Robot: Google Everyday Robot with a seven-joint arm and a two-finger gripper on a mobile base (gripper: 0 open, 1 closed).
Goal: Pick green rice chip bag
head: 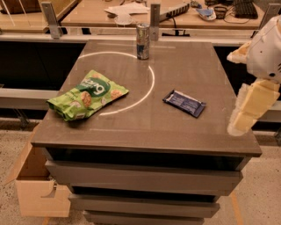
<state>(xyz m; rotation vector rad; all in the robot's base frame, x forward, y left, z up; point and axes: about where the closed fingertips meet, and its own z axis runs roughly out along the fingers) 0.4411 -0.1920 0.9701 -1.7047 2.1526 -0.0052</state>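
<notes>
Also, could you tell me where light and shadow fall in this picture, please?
Camera view: sheen on the tabletop around the can; the green rice chip bag throws a dark shadow under its near edge; the gripper, at the right beside the tabletop, is brightly lit.

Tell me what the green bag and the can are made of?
The green rice chip bag looks like thin plastic film, crinkled and glossy. The can seems metal: silvery sheen. The gripper, beside the table's right edge, looks pale plastic.

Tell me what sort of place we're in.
Probably an office or lab: desks with papers and a keyboard stand behind the drawer cabinet that holds the green chip bag. The gripper hangs beside the cabinet at the picture's right.
</notes>
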